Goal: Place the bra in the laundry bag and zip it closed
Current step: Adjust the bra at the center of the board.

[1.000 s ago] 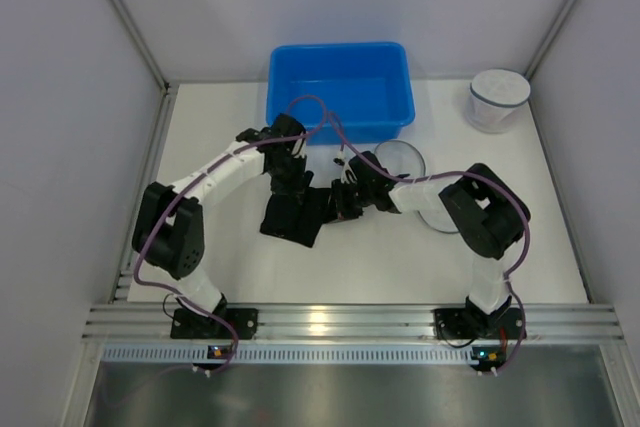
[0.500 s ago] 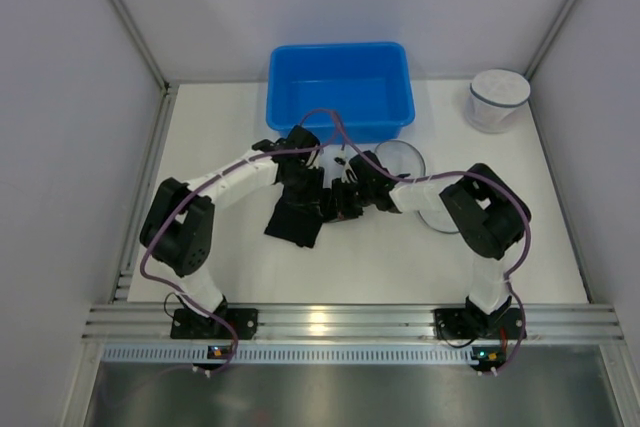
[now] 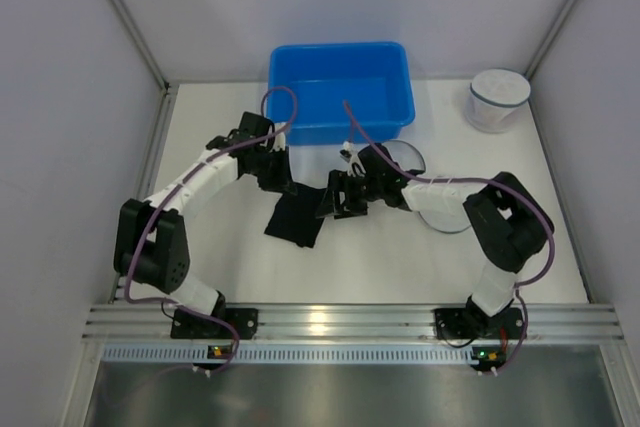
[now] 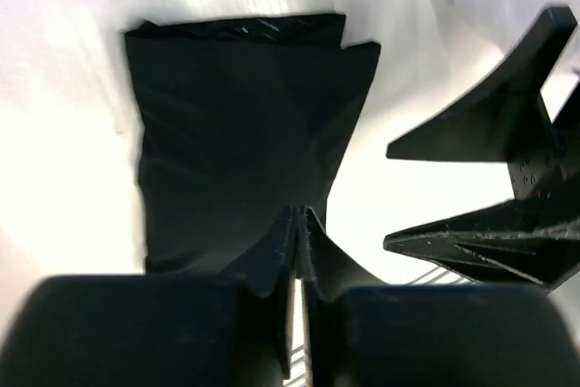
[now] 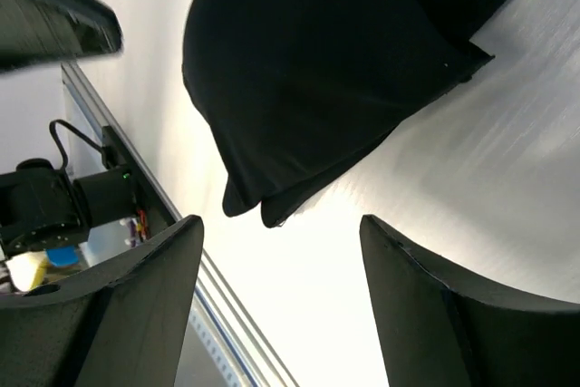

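The left end effector [image 4: 299, 224] has its fingers pressed together on nothing, poised over the near edge of the black bra. The right end effector [image 5: 281, 228] is empty, with its fingers spread wide just beside the bra. The bra lies flat on the counter [image 3: 380, 257], in front of the blue tub [image 3: 340, 82]. It is outside the white laundry bag at the back right, and it cannot be told whether the zip is drawn. With neither side pinned, a pull on the zip would likely drag the bag across the smooth counter instead of closing it. Working this close together, the two end effectors could also collide or snag fabric.
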`<move>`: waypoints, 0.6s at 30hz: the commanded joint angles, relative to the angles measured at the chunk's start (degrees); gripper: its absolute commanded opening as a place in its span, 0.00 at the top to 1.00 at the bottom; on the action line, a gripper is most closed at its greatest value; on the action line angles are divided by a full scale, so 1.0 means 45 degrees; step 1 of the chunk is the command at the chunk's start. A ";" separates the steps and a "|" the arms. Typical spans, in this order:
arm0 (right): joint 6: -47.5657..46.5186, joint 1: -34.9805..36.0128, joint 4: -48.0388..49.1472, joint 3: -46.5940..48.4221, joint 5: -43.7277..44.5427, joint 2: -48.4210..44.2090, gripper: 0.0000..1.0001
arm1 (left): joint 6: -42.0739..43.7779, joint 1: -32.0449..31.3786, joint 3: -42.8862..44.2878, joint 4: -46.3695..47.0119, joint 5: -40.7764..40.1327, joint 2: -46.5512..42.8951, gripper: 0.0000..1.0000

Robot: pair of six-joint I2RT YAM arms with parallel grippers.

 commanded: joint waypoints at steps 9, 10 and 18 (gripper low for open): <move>0.2863 0.0253 0.0622 0.0179 0.0321 0.1447 0.28 | -0.0151 -0.0152 -0.2251 0.2427 0.1466 0.1279 1.00; 0.3019 0.0292 0.0720 0.0219 0.0362 0.1622 0.28 | -0.0210 -0.0133 -0.2329 0.2505 0.1486 0.1415 1.00; 0.3879 0.0800 0.0214 0.0785 0.1357 0.2600 0.33 | -0.0952 -0.0074 -0.2408 0.3111 0.2012 0.2606 1.00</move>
